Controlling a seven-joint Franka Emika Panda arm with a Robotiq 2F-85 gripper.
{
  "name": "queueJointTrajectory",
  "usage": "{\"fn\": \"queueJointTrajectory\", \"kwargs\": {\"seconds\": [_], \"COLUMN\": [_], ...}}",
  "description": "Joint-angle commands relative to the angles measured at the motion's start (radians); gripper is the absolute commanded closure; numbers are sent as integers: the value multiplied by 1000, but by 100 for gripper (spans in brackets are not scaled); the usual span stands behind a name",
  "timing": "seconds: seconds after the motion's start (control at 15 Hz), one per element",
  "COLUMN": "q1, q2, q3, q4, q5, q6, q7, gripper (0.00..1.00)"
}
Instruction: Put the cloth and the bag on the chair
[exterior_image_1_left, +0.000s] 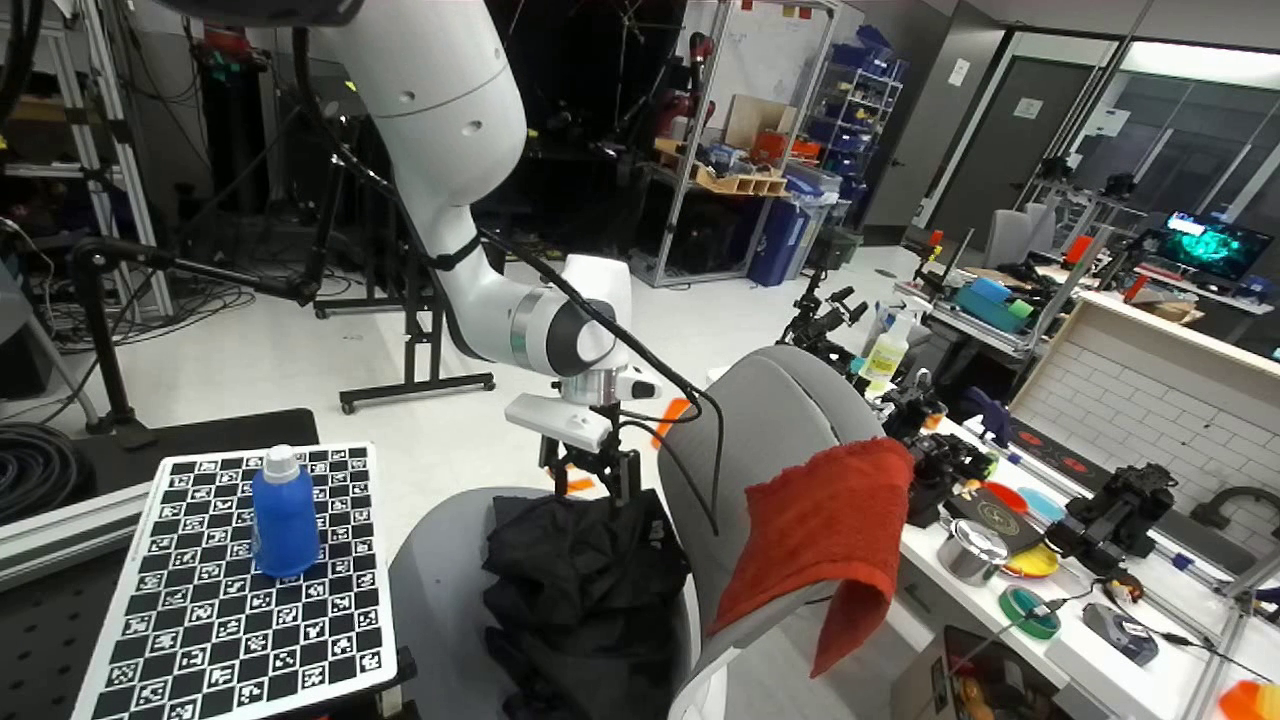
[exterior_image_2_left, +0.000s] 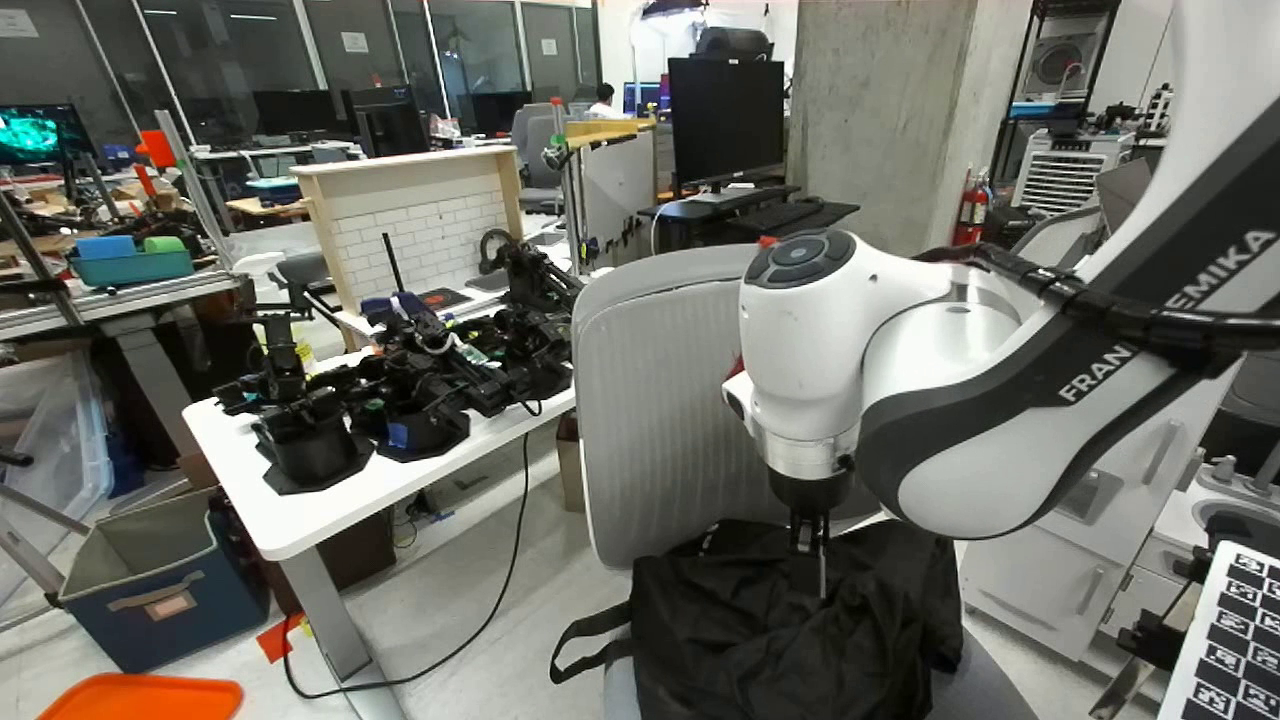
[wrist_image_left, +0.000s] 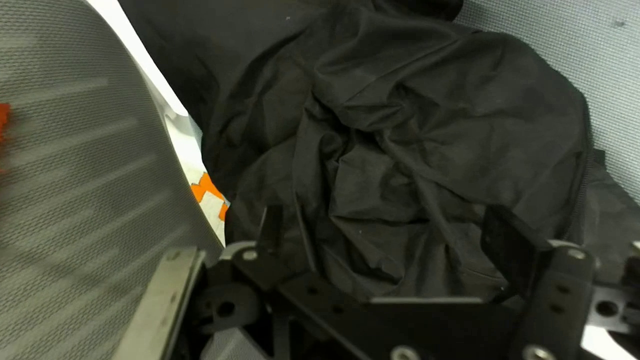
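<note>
Draped over the top edge of the grey chair (exterior_image_1_left: 775, 420) backrest is the red-orange cloth (exterior_image_1_left: 830, 530), partly hanging down behind. The bag (exterior_image_1_left: 590, 600), black and crumpled, lies on the chair's seat (exterior_image_1_left: 440, 590) against the backrest; a strap (exterior_image_2_left: 590, 640) sticks out past the seat's side in an exterior view. My gripper (exterior_image_1_left: 590, 485) points down just over the bag. In the wrist view, the gripper (wrist_image_left: 387, 220) is open, its fingers wide apart with the bag's folds (wrist_image_left: 360, 195) below and between them, not pinched. Whether the fingertips touch the fabric, I cannot tell.
Beside the seat is a checkered board (exterior_image_1_left: 150, 620) bearing a blue bottle (exterior_image_1_left: 285, 525). Behind the backrest runs a white table (exterior_image_2_left: 440, 480) with several small black robot arms (exterior_image_2_left: 310, 440). An orange tray (exterior_image_2_left: 150, 698) lies on the floor.
</note>
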Motion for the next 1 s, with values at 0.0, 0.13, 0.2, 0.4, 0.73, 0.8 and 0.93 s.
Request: {"fn": "queueJointTrajectory", "kwargs": {"seconds": [0.0, 0.13, 0.2, 0.4, 0.73, 0.8, 0.93], "q1": [-39, -46, -50, -50, -54, -54, -60], "q2": [82, 115, 134, 169, 202, 210, 229], "q3": [32, 38, 41, 41, 38, 38, 39], "q4": [92, 115, 129, 156, 202, 213, 241], "q5": [63, 82, 88, 100, 104, 103, 104], "q6": [-72, -97, -114, -151, -218, -233, -261], "q7": [-67, -82, -89, -93, -106, -110, -120], "gripper": [0, 0, 0, 0, 0, 0, 0]}}
